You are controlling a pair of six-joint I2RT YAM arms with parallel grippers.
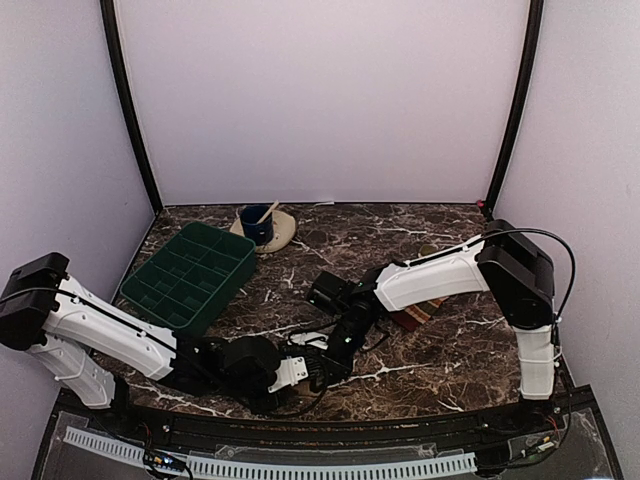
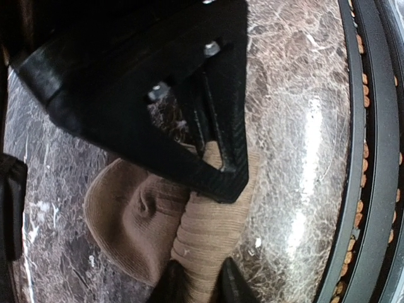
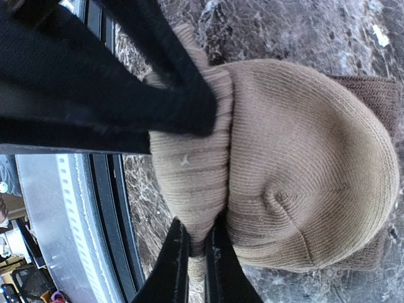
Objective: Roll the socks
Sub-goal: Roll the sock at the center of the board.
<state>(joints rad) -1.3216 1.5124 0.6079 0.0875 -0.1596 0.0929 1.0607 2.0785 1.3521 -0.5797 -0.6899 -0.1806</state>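
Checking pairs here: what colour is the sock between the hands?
Plain tan; the sock shows best in the right wrist view.

Plenty of open table (image 1: 400,225) across the back and right, easy to swing through. Far left blocked by the green tray (image 1: 190,275), with a blue cup (image 1: 257,224) on a saucer (image 1: 286,232) just behind it. Super tight at the near edge, with the left gripper (image 2: 197,284) and right gripper (image 3: 197,265) both clamped on the tan sock (image 3: 303,170), nose to nose, black rail (image 2: 363,158) just beside. Also a striped sock (image 1: 422,314) under the right arm (image 1: 430,278), mid-right. No squeezing between those two grippers.
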